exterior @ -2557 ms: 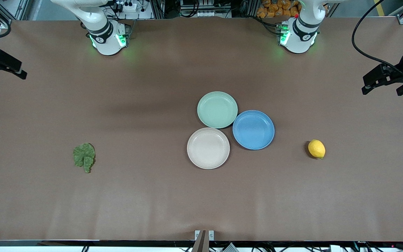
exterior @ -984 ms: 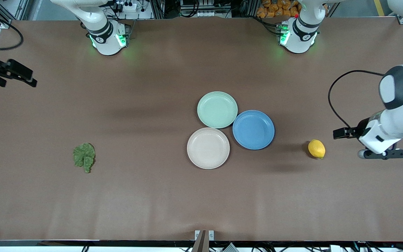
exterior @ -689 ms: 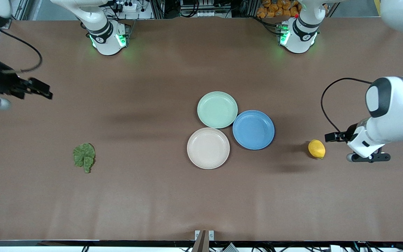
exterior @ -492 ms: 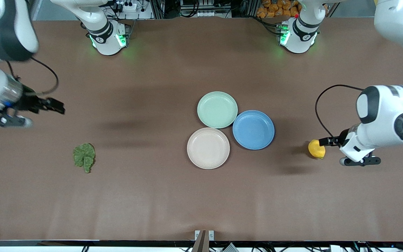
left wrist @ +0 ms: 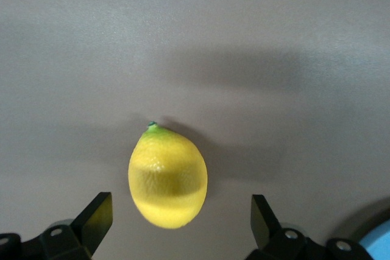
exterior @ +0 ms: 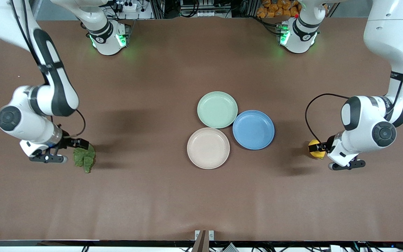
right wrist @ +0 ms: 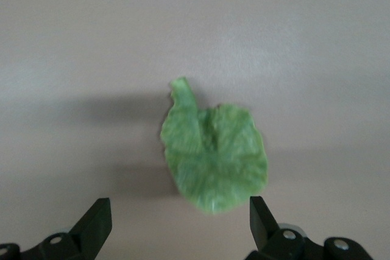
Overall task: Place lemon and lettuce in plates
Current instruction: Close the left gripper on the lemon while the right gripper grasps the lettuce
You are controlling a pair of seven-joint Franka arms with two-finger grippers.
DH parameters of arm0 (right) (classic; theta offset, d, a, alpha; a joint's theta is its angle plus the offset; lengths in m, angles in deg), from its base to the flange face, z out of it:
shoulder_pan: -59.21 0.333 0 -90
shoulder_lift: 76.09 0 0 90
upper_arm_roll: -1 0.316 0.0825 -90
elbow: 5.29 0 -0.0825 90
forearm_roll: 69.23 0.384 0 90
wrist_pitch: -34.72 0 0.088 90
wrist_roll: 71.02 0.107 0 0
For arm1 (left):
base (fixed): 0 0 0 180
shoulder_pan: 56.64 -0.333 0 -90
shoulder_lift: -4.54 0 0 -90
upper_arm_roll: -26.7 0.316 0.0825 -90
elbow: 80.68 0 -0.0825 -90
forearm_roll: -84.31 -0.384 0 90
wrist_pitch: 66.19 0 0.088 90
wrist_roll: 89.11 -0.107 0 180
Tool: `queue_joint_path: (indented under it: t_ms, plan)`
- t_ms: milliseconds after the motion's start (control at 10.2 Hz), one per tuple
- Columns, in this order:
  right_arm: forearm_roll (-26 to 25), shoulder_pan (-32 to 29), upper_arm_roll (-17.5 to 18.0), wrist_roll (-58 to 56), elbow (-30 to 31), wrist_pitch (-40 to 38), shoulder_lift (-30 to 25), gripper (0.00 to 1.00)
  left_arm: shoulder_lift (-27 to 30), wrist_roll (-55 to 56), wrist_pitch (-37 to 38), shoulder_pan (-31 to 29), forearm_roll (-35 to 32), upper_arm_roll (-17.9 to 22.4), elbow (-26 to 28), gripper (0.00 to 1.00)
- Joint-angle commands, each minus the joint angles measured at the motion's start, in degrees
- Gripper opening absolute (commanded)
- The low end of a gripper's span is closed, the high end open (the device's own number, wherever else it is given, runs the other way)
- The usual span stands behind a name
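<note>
The small oval bright yellow lemon (exterior: 315,149) lies on the brown table (exterior: 152,196) toward the left arm's end, well apart from the plates. The left gripper (left wrist: 181,226) hangs over it with its fingers spread wide, 1 dark fingertip (left wrist: 97,216) on each side of the fruit in the left wrist view and neither touching it; the lemon's green-tipped point faces away from the gripper.

The flat, crinkled dark green lettuce leaf (exterior: 85,158) lies on the table toward the right arm's end, also well apart from the plates. The right gripper (right wrist: 181,223) is over it, released and wide, its fingertips (right wrist: 96,218) clear of the leaf on both sides; the short stem points away from the gripper.

Near the middle of the table 3 round shallow plates sit clustered, edges nearly touching: the pale mint green plate (exterior: 217,109) farthest from the front camera, the beige-pinkish white plate (exterior: 208,148) nearest, and a blue plate (exterior: 253,129) beside both, toward the left arm's end.
</note>
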Motion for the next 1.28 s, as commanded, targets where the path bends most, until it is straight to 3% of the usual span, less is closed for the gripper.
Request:
queue_joint_path:
  t_ms: [0, 393, 689, 787, 885, 1082, 1180]
  plan:
    - [0.1, -0.6, 0.25, -0.37, -4.61, 5.08, 6.52, 0.99, -1.0, 1.87, -0.98, -0.02, -1.32, 0.02, 0.08, 1.0]
    - [0.1, -1.21, 0.25, -0.36, -7.61, 9.31, 11.81, 0.98, -4.06, 2.48, -1.07, -0.02, -1.15, 0.02, -0.27, 1.0]
    - [0.1, -1.48, 0.25, -0.54, -7.0, 10.2, 12.78, 0.89, -5.3, 2.31, -1.25, -0.02, -1.32, 0.11, -0.27, 1.0]
    - [0.1, -1.39, 0.25, -0.45, -5.6, 12.21, 12.87, 0.89, -5.83, 2.31, -3.34, 0.15, -1.33, 0.11, -0.36, 0.8]
    - [0.1, -1.39, 0.34, -0.28, -4.54, 13.53, 12.79, 0.86, -5.83, 2.14, -4.14, 0.15, -1.41, 0.11, -0.36, 0.01]
    - [0.1, -1.3, 0.34, -0.45, -3.75, 13.55, 12.44, 0.66, -5.48, 1.43, -4.15, -0.11, -1.41, 0.11, -0.45, 0.0]
    - [0.1, -1.22, 0.25, -0.63, -3.66, 13.37, 12.08, 0.49, -5.22, 1.43, -4.15, 0.07, -1.41, 0.11, -0.71, 0.0]
